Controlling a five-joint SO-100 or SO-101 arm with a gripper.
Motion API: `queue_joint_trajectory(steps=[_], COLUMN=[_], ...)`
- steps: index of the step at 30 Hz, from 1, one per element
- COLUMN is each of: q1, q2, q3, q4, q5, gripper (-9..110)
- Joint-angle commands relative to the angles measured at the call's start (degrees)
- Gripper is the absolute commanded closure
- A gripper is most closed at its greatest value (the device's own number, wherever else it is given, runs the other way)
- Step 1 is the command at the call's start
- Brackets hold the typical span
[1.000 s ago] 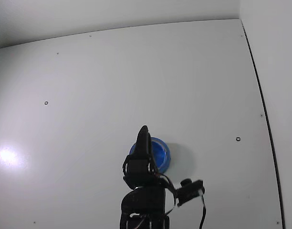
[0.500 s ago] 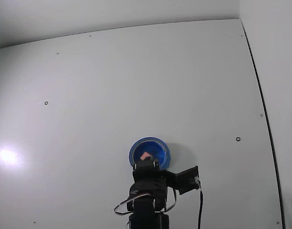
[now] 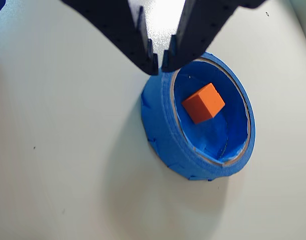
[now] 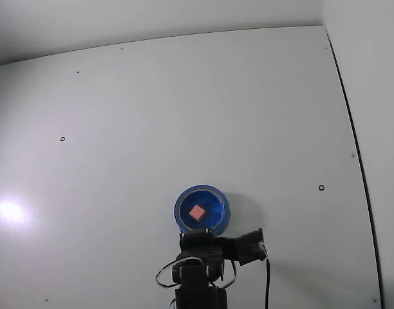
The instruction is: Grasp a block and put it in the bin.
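Note:
The block (image 3: pixel 203 103) is a small orange-red cube lying inside the round blue bin (image 3: pixel 163 135), on its floor. In the fixed view the block (image 4: pixel 197 212) shows pink in the middle of the bin (image 4: pixel 181 215). My gripper (image 3: pixel 159 66) is black, comes in from the top of the wrist view and hangs over the bin's near rim. Its fingertips almost touch and hold nothing. In the fixed view the arm (image 4: pixel 200 257) stands just below the bin.
The white table (image 4: pixel 184 116) spreads all around the bin. A dark seam (image 4: pixel 351 141) runs along the table's right side in the fixed view. A few small dark marks dot the surface.

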Motion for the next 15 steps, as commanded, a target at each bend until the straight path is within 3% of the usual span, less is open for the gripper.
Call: queue_joint_trajectory(steps=[1, 15], q1=[-6.5, -10.5], q2=[0.4, 0.5], q3=[0.4, 2.3], q4=[0.3, -0.5], q5=[-0.9, 0.2], gripper=[102, 102])
